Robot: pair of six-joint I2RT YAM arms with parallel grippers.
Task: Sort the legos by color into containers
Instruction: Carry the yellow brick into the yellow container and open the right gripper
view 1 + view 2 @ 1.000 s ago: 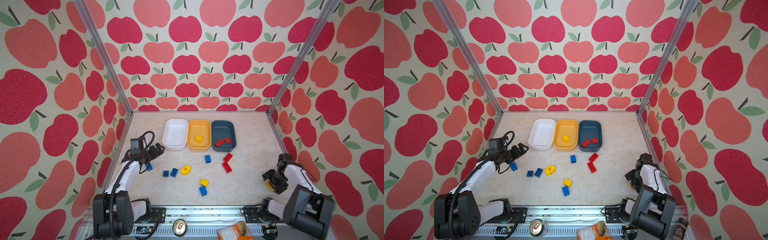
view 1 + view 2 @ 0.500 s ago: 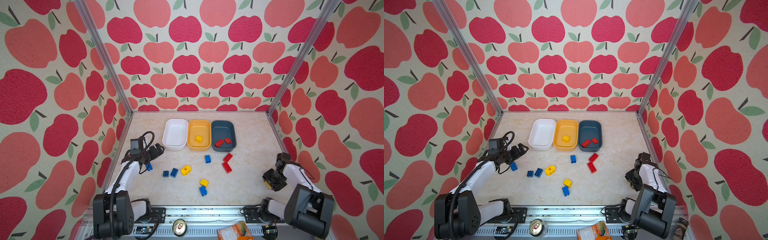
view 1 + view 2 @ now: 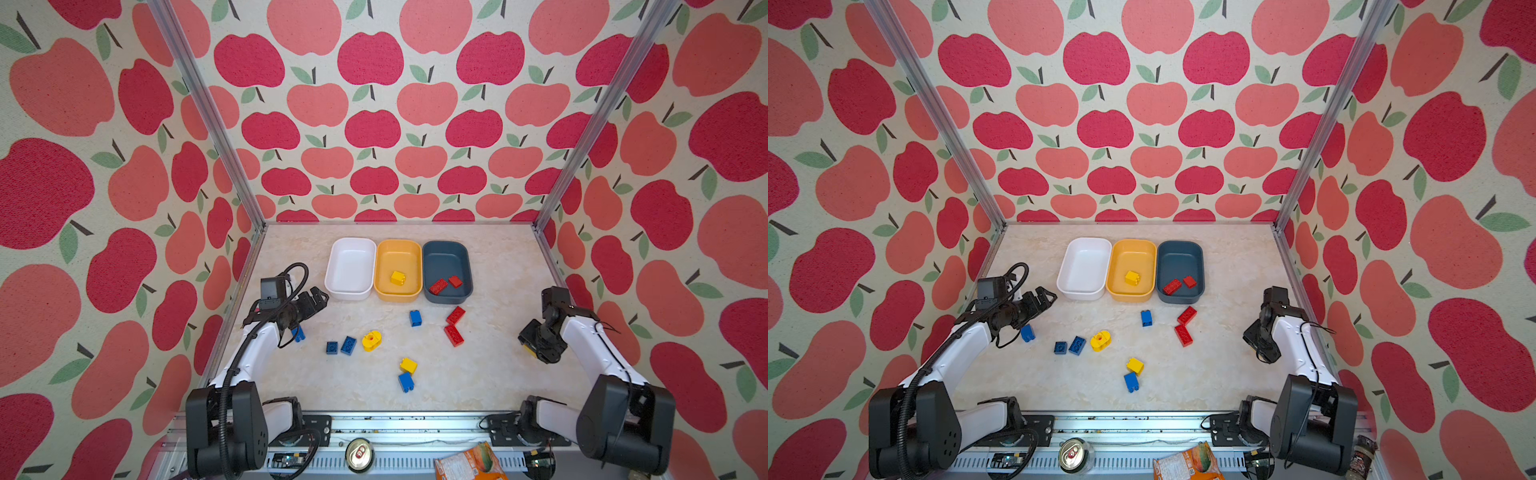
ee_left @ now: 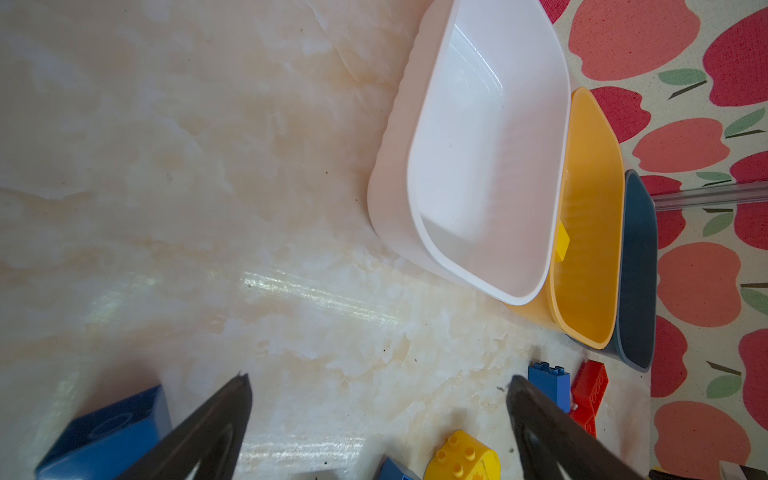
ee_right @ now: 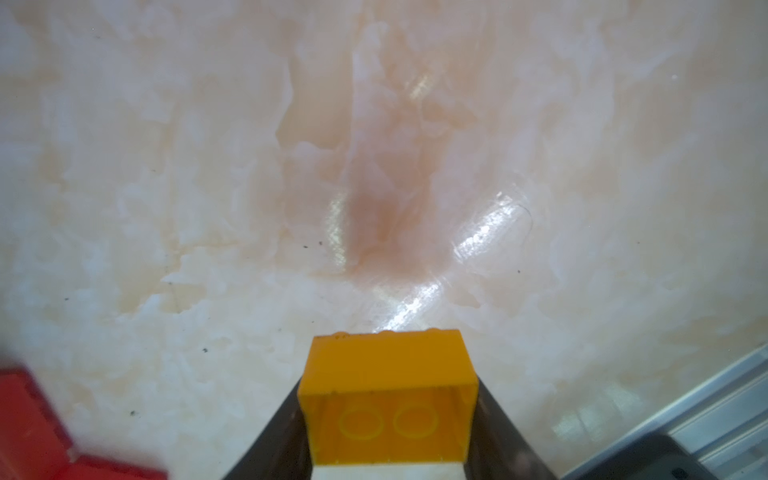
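My right claw (image 5: 388,386) grips a yellow brick (image 5: 386,361) at the right edge of the surface (image 5: 208,166). My left claw (image 4: 379,379) gapes wide, empty, near the white tub (image 4: 478,166), with a blue brick (image 4: 108,432) just beside it.

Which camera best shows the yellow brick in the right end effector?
The right wrist view: the yellow brick sits large, clamped in the right end effector. In a top view only a sliver shows; the left wrist view shows none.

Marble table (image 3: 478,382), three containers (image 3: 395,296), scattered legos (image 3: 408,365)
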